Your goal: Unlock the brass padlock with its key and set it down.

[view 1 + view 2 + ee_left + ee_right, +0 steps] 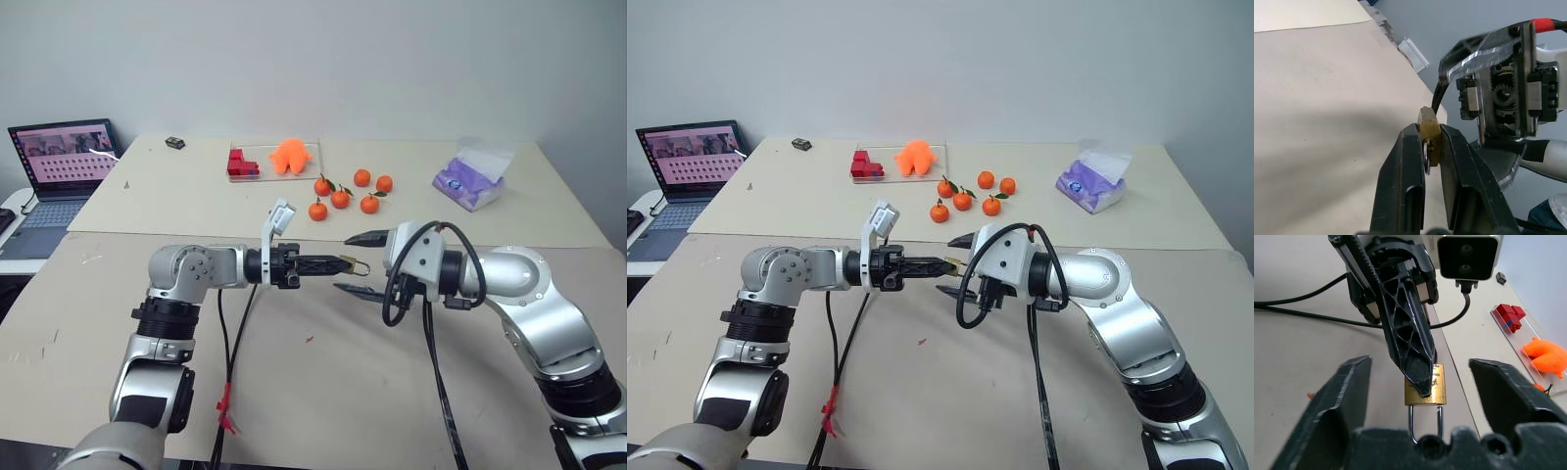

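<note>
Mid-frame, the left tool (338, 263) clamps the brass padlock (1425, 390), its shackle pointing into the gaping, empty right tool (1420, 382).

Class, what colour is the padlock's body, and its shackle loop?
The brass padlock has a golden-yellow body and a silvery shackle; clearest in the right wrist view.

The brass padlock (356, 264) is held above the near bench (323, 392) between the fingers of the left tool (345, 262), which is reached in from the left. The right tool (361, 262) is placed just to its right, one finger on either side of the padlock and apart from it. On the far bench (196, 196), six oranges (340, 199) are clustered behind the tools. A tray (269, 176) is set behind and left of them, a tissue pack (472, 180) to their right, and a laptop (61, 176) at the far left.
</note>
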